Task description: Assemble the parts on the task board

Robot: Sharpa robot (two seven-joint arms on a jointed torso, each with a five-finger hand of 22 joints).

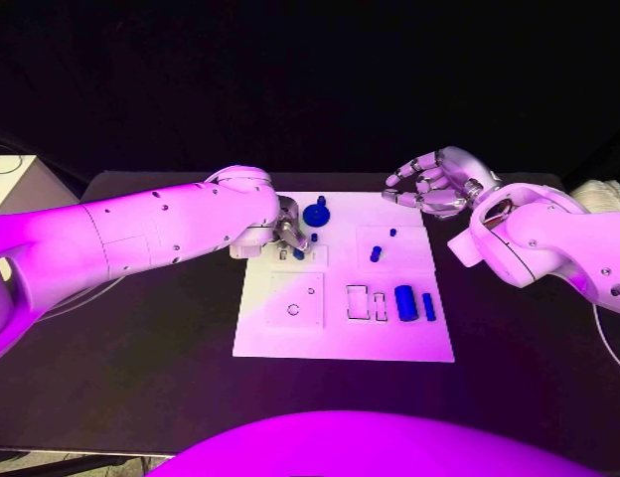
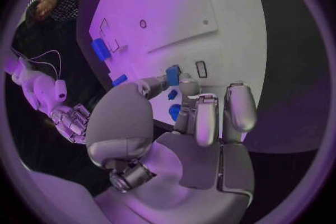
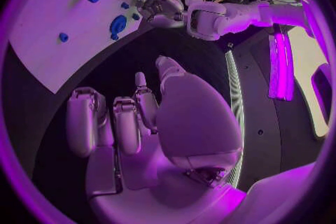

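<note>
The white task board (image 1: pixel 342 333) lies in the middle of the table. My left hand (image 1: pixel 290 234) reaches down onto its far left part, beside a round blue part (image 1: pixel 317 213). In the left wrist view the thumb and a finger (image 2: pixel 187 88) pinch a small blue part (image 2: pixel 173 74). More small blue parts lie on the board: two pegs (image 1: pixel 375 253) in the far middle, and a block (image 1: pixel 406 301) with a thin bar (image 1: pixel 427 306) at the right. My right hand (image 1: pixel 432 184) hovers over the board's far right corner, fingers loosely bent, holding nothing (image 3: pixel 140 123).
The board has a square plate with holes (image 1: pixel 299 300) and rectangular slots (image 1: pixel 358 301) near its middle. Black table (image 1: pixel 138 338) surrounds the board on both sides. A white box (image 1: pixel 2 184) stands beyond the table's far left corner.
</note>
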